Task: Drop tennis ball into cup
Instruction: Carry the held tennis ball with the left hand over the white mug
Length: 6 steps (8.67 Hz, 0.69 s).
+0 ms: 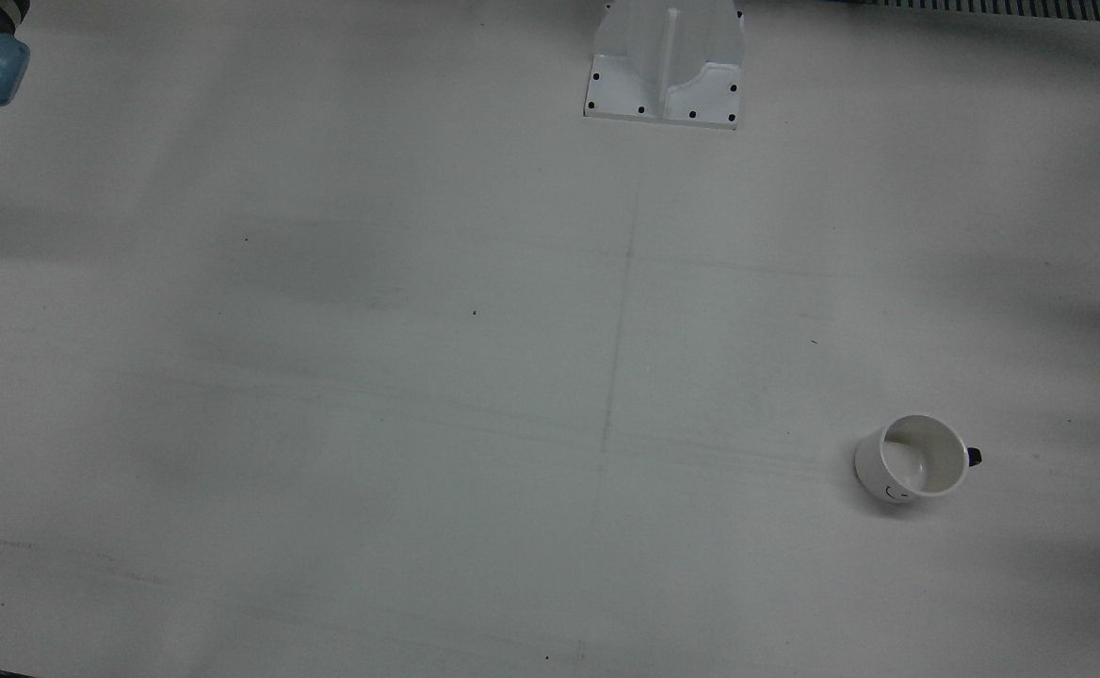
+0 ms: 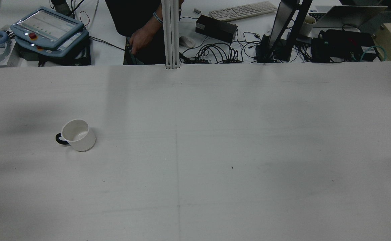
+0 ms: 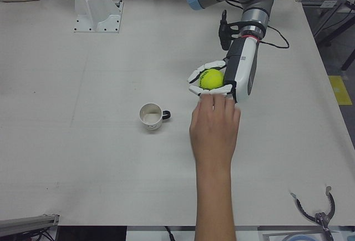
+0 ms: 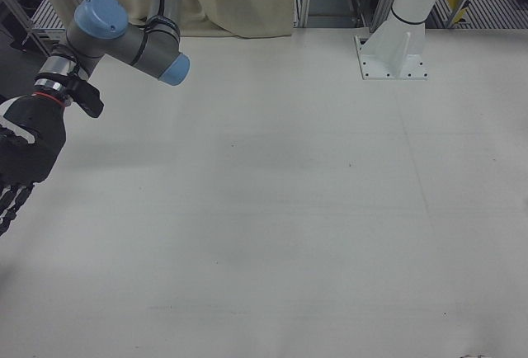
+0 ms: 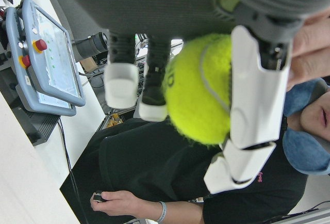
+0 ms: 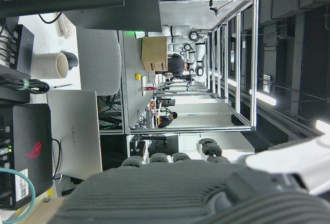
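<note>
A yellow tennis ball sits in my left hand, whose white fingers curl above and below it, above the table to the right of the cup. The left hand view shows the ball close up, flanked by fingers. A person's hand touches my hand from below. The white cup with a dark handle stands upright and empty on the table. My dark right hand hangs at the table's far side, fingers spread, holding nothing.
The person's forearm reaches across the table's front edge. White arm pedestals are bolted at the back. Beyond the table are a teach pendant, a keyboard, cables and a seated person.
</note>
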Tool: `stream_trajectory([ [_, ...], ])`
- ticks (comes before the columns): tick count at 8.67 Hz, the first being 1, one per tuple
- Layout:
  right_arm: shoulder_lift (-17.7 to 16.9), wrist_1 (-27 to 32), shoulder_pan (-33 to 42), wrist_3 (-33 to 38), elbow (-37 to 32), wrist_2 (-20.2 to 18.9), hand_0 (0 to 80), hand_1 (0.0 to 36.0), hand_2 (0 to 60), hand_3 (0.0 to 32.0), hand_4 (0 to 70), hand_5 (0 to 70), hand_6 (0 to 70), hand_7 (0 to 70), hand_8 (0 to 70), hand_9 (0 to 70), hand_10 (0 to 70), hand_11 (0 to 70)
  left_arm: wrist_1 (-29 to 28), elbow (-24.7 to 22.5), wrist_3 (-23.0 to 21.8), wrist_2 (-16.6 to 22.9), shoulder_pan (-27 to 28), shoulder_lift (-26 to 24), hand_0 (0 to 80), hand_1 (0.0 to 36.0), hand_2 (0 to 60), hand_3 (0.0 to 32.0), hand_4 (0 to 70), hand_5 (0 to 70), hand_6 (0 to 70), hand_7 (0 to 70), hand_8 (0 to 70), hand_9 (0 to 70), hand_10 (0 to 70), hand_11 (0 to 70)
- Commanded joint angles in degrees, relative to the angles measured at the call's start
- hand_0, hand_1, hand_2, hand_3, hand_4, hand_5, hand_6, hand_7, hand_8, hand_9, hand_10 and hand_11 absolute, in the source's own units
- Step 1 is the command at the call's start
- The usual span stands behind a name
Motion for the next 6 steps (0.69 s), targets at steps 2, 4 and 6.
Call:
stream_trajectory([
  [2,0.0,0.0,0.0,0.0,0.1,0.0,0.0,0.0,0.0,0.0,0.0,0.0,0.0,0.0,0.0,0.0,0.0,0.0,3.7,-0.1,-0.1,-0.3,6.0,-5.0,60.2,36.0,60.0,0.0,70.0,23.7,34.5,70.0,68.0,70.0,70.0,70.0],
  [4,0.0,0.0,0.0,0.0,0.0,0.0,0.0,0.0,0.0,0.0,0.0,0.0,0.0,0.0,0.0,0.0,0.0,0.0,6.5,0.4,-0.1,-0.6,11.0,-9.3,60.2,36.0,60.0,0.0,70.0,23.6,33.9,70.0,67.3,70.0,70.0,70.0],
  [6,0.0,0.0,0.0,0.0,0.0,0.0,0.0,0.0,0.0,0.0,0.0,0.0,0.0,0.0,0.0,0.0,0.0,0.0,6.5,0.9,0.0,-0.7,13.1,-9.4,60.2,36.0,60.0,0.0,70.0,23.6,33.8,70.0,67.2,70.0,70.0,70.0],
])
